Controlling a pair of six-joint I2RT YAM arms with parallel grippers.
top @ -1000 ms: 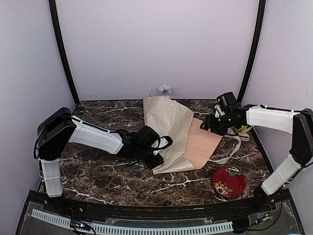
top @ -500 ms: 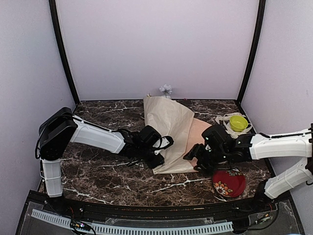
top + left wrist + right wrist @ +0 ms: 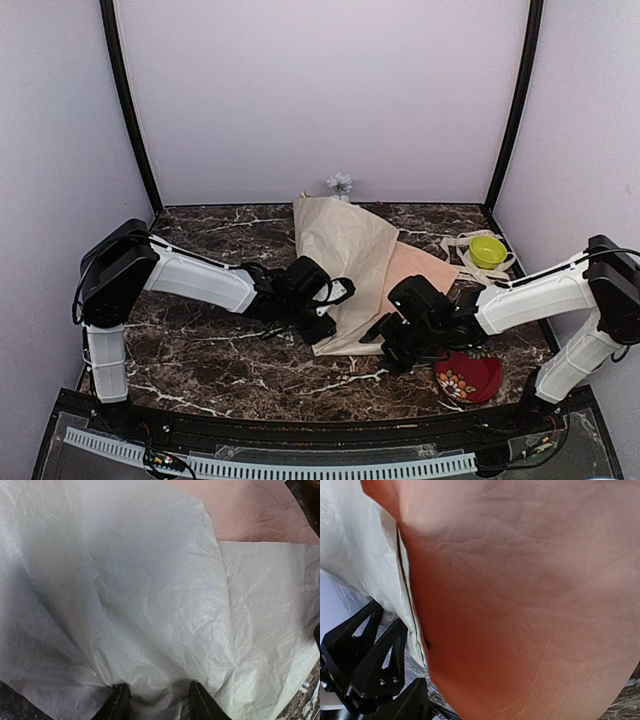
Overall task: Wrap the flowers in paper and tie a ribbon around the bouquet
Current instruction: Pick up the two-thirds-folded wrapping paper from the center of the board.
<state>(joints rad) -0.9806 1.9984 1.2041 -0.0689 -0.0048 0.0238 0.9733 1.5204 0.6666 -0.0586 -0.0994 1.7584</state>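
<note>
1. Right tool (image 3: 384, 336) has swung from beside the lime-green bowl (image 3: 488, 250) down to the paper (image 3: 345, 245), at its near edge. The left tool (image 3: 322, 318) is unmoved.
2. Left wrist view: we see cream paper bunched between the left fingers (image 3: 119, 706), clenched on it.
3. Right wrist view: mostly the peach side shows, very close. The right tool is still open, not yet gripping.
4. Top view alone shows the flowers (image 3: 338, 183) at the paper's far end, the ribbon (image 3: 452, 243) by the bowl, and a red plate (image 3: 468, 372) on the bench (image 3: 200, 350).
</note>
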